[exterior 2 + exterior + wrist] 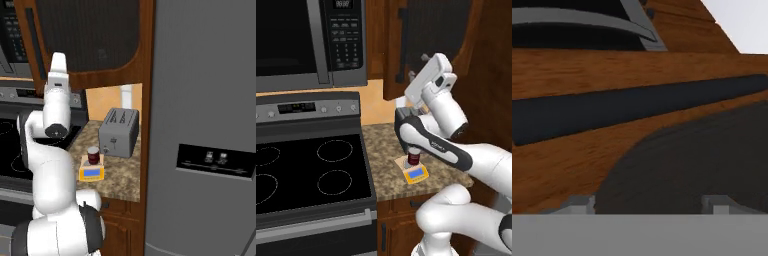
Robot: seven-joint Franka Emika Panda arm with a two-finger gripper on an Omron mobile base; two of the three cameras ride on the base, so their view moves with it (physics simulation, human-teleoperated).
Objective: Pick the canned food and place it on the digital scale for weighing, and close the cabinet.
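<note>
Left base view
Canned food [414,158]: short dark red cylinder, silvery rim, upright on the weighing plate, partly behind the arm's dark elbow.
Digital scale [416,172]: flat orange-yellow slab, tan plate, blue display; near the front edge of the countertop, close to its stove-side edge.
Countertop [383,150]: speckled tan-brown stone look, narrow.
Cabinet [428,45]: dark reddish-brown wood, door with dark arched panel and long dark handle, above the countertop.
Gripper [426,57]: white blocky hand raised against the door panel; fingertips visible, set apart.
Stove [306,170]: glossy black glass top, four ring outlines, grey control panel.
Microwave [311,40]: black and grey, keypad at its right side.

Right base view
Canned food [93,155]: upright, centred on the plate, free of the arm.
Digital scale [92,170]: towards the front edge of the countertop [122,175].
Toaster [119,132]: grey metallic box, two top slots, at the back, just beside the scale.
Cabinet [100,35]: dark textured arched panel in wood frame.
Refrigerator [205,125]: plain grey, dark dispenser panel.

Hand view
Cabinet [612,65]: wood grain frame, dark bar handle slanting across, matte dark arched panel very close.
Fingertips [577,204]: two small grey tips set well apart, nothing between them.
</note>
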